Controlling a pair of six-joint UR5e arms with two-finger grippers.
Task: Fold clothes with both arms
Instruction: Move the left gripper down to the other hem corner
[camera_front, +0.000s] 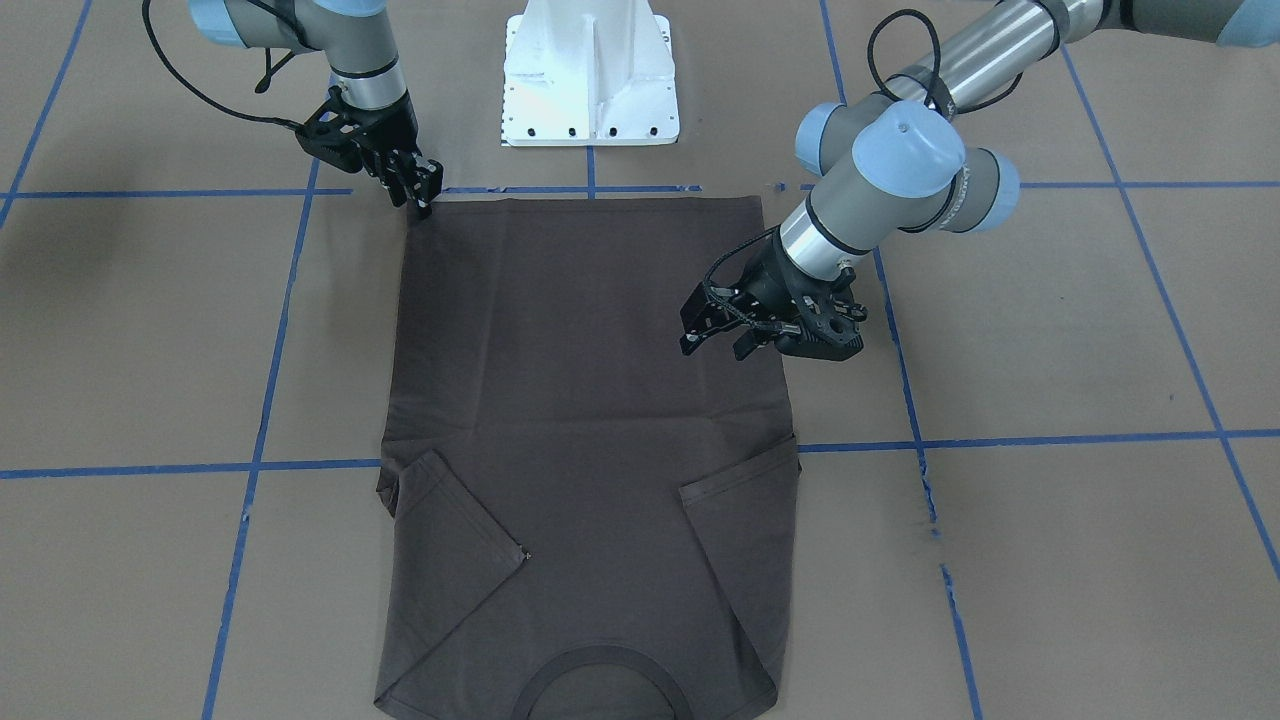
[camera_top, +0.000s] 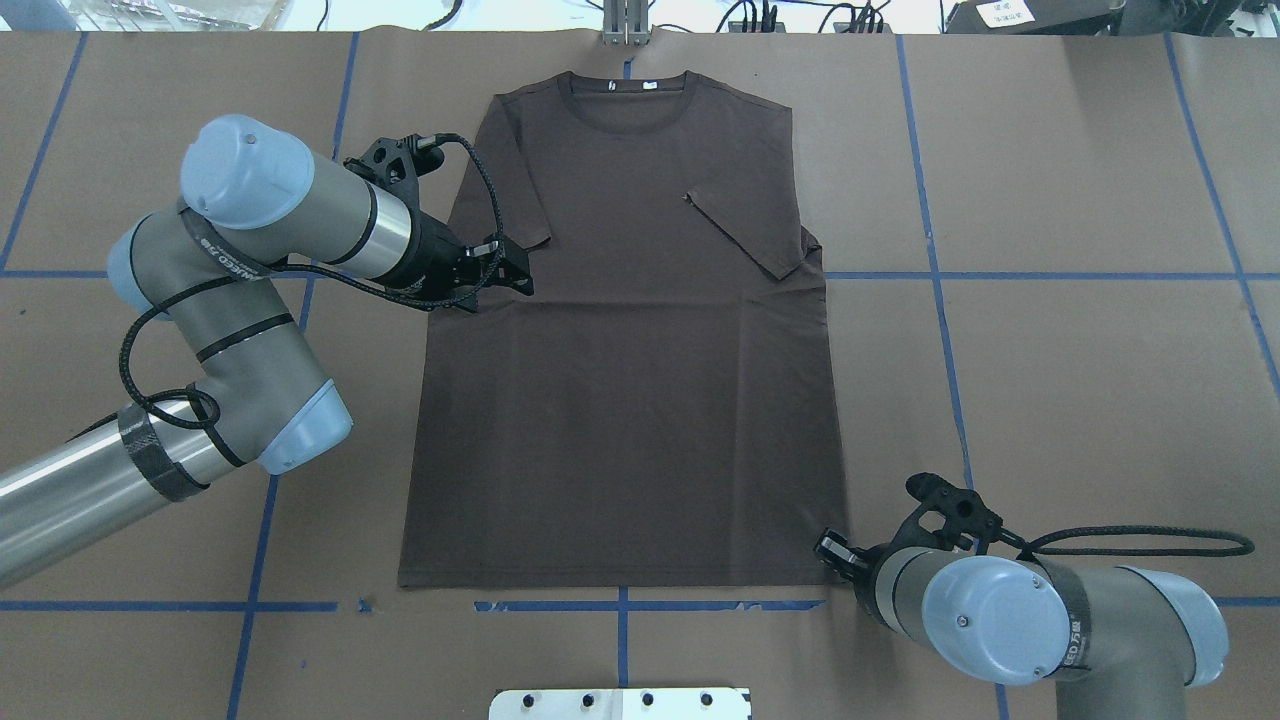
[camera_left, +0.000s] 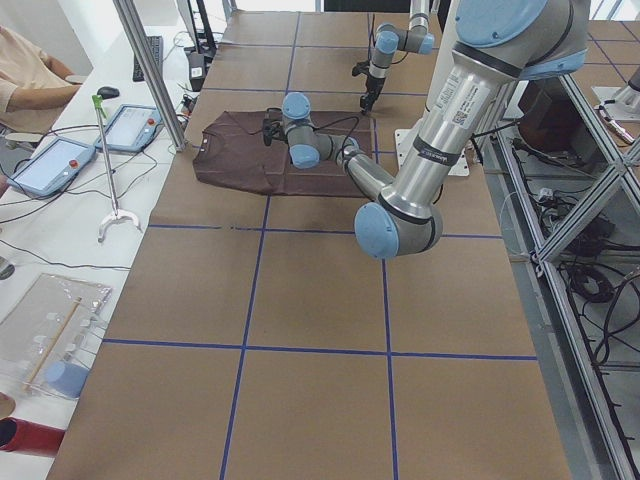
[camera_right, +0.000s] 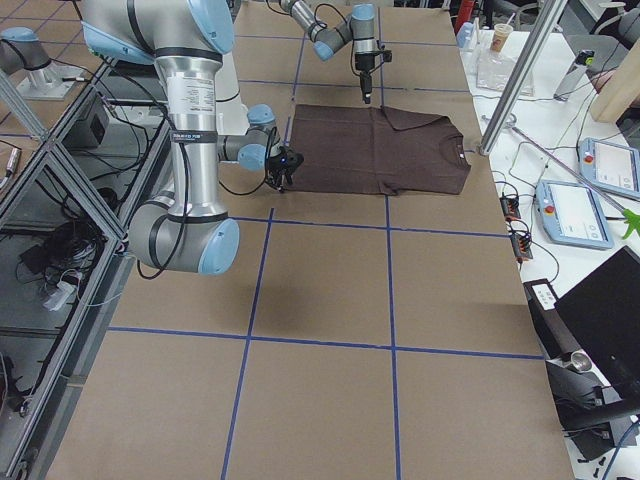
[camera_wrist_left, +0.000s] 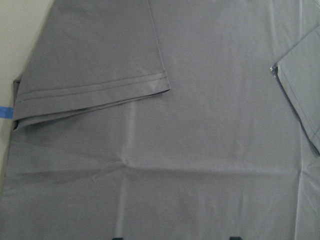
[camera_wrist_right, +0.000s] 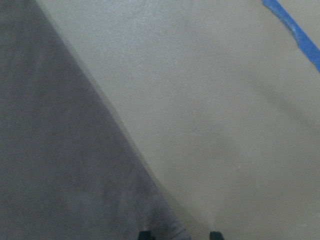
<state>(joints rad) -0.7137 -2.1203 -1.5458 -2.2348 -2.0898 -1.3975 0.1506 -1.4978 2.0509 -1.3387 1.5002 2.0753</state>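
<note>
The clothes are one dark brown T-shirt (camera_top: 620, 400) lying flat on the table, collar (camera_top: 625, 100) at the far side. Both sleeves (camera_top: 500, 200) (camera_top: 750, 230) are folded in over the body. My left gripper (camera_front: 715, 345) hovers open just above the shirt's left edge, beside the folded left sleeve (camera_wrist_left: 95, 70), holding nothing. My right gripper (camera_front: 422, 200) is down at the hem corner (camera_top: 835, 565) on my right. In the right wrist view its two fingertips stand apart on either side of that corner (camera_wrist_right: 167, 227).
The white robot base (camera_front: 590, 80) stands just behind the hem. Blue tape lines (camera_top: 940, 300) grid the brown table. Past the collar, a metal post (camera_left: 150, 70), tablets (camera_left: 60, 165) and a person's arm (camera_left: 30, 70) are on a white bench.
</note>
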